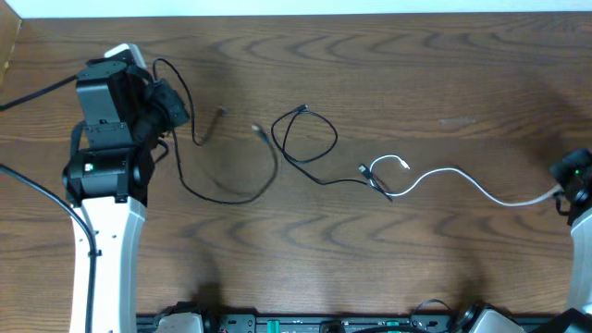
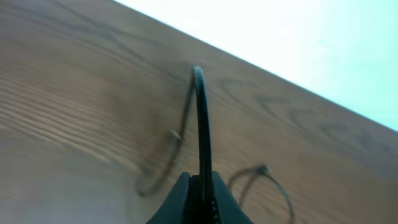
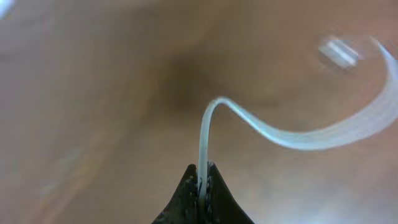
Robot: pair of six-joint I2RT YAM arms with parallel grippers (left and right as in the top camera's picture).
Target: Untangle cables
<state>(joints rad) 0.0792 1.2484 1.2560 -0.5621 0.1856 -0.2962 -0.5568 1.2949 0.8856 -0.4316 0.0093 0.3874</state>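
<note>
A black cable point(image 1: 231, 190) runs from my left gripper point(image 1: 165, 104) in a long curve to a plug end near the table's middle. My left gripper point(image 2: 200, 186) is shut on this black cable point(image 2: 202, 118). A second black cable point(image 1: 310, 139) lies in a loop at the centre, its tail reaching the white cable's curled plug end. The white cable point(image 1: 453, 173) snakes right to my right gripper point(image 1: 566, 190). In the right wrist view my right gripper point(image 3: 203, 180) is shut on the white cable point(image 3: 261, 127).
The wooden table point(image 1: 416, 74) ends at a pale wall at the back. The left arm's white base point(image 1: 106, 250) and its thick black cable point(image 1: 37, 92) stand at the left.
</note>
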